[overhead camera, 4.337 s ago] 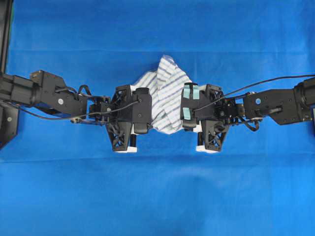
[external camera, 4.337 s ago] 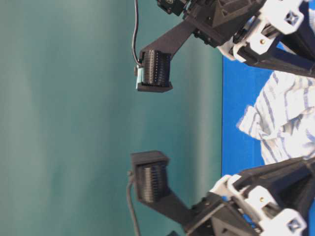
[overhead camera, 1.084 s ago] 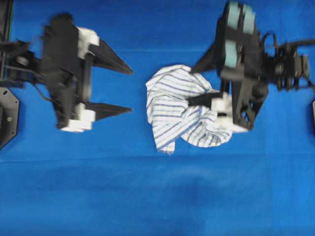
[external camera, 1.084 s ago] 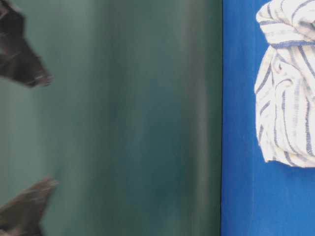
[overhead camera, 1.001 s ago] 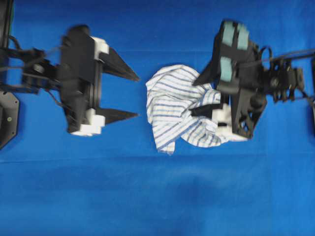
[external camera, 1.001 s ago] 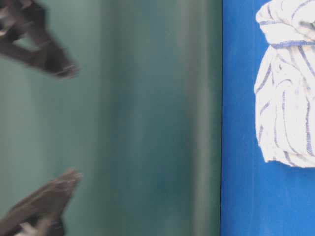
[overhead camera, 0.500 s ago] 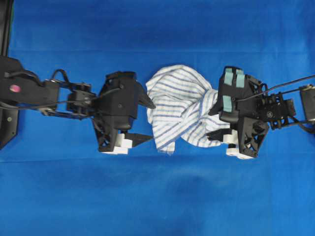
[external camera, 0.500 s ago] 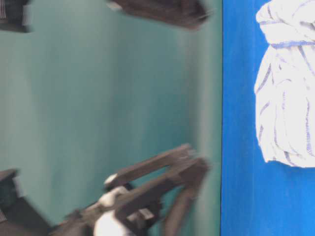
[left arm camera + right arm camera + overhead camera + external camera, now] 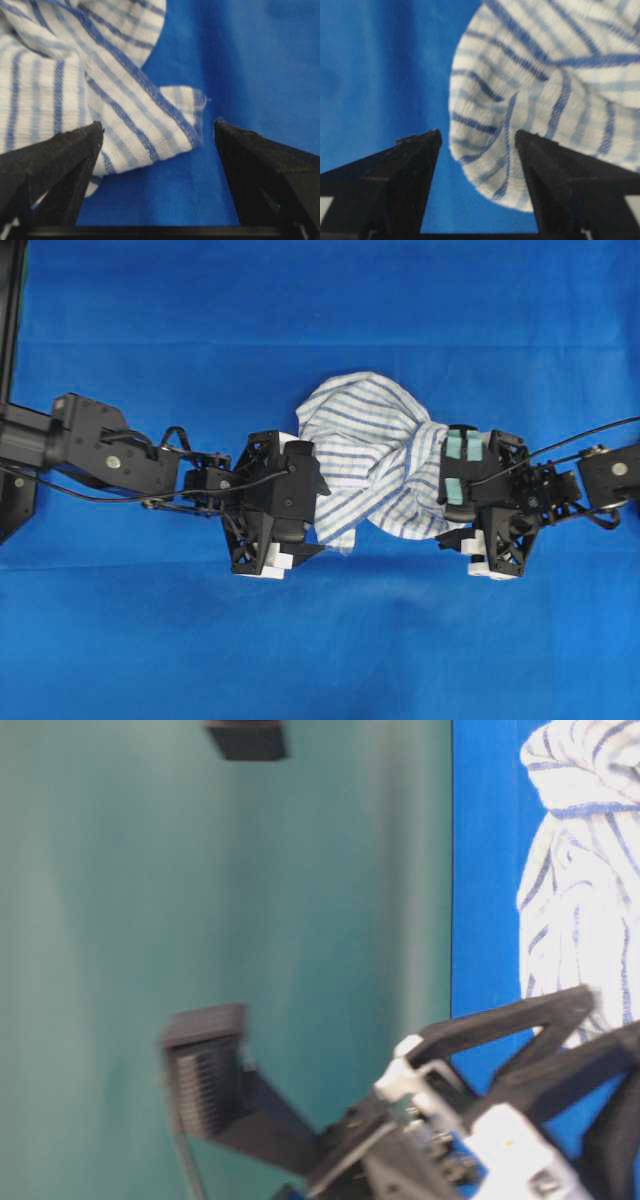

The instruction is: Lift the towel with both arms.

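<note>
Status: approach under way, grasp not made, lift not begun. The towel [image 9: 372, 455] lies crumpled on the blue counter [image 9: 320, 640], between my two arms.

My left gripper [image 9: 159, 131] has its fingers [image 9: 60, 155] spread wide, nothing between the pads yet. In the left wrist view one hemmed corner of the towel lies in the gap, with the left finger at the cloth edge; contact cannot be confirmed. My right gripper [image 9: 478, 137] is likewise fully apart, a rounded fold of towel just ahead of the tips and partly inside the gap.

Remaining, in my judgement: advance both grippers onto cloth, close, then raise together.

Towel condition: white with thin blue and grey stripes, soft and thin, bunched into loose overlapping folds, not spread flat.
</note>
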`<action>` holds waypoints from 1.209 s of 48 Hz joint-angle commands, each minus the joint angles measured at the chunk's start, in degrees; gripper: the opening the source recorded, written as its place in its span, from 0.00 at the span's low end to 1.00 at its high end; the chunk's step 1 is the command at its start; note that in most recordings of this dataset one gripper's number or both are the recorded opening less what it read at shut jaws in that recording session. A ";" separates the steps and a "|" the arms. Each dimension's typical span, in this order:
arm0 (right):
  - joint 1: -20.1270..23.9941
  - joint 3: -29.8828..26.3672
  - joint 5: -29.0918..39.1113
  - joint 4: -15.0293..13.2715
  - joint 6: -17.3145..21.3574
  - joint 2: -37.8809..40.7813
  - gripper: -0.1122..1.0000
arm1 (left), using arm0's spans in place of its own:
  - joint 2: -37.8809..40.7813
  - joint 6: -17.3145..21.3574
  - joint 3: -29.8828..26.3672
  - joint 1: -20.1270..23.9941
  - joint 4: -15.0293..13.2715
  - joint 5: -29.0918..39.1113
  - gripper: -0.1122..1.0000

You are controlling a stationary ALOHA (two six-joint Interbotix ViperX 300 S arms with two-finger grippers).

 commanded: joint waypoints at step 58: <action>-0.53 -10.20 1.93 0.26 0.09 -0.26 0.17 | -7.82 0.53 -1.76 1.41 -0.18 10.11 0.13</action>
